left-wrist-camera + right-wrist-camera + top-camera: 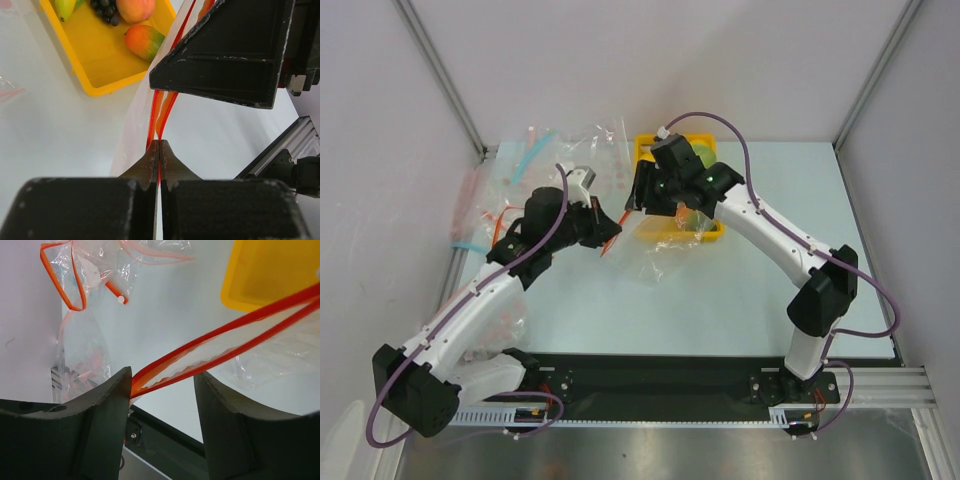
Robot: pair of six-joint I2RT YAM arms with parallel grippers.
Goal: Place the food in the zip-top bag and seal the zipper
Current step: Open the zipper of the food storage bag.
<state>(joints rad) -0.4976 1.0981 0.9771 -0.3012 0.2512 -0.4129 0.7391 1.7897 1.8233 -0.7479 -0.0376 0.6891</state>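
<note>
Both grippers meet the zipper (161,107). My left gripper (159,146) is pressed together, pinching the red strip at its tips. My right gripper (162,377) stands spread, with the strip's two parted tracks running between its fingers and touching one of them. The zip-top bag (660,258) droops just beside the yellow tray (97,60), which holds the mango (144,41), peach (134,9) and grapes (106,11). Bare table (55,130) lies along the bag's outer edge.
</note>
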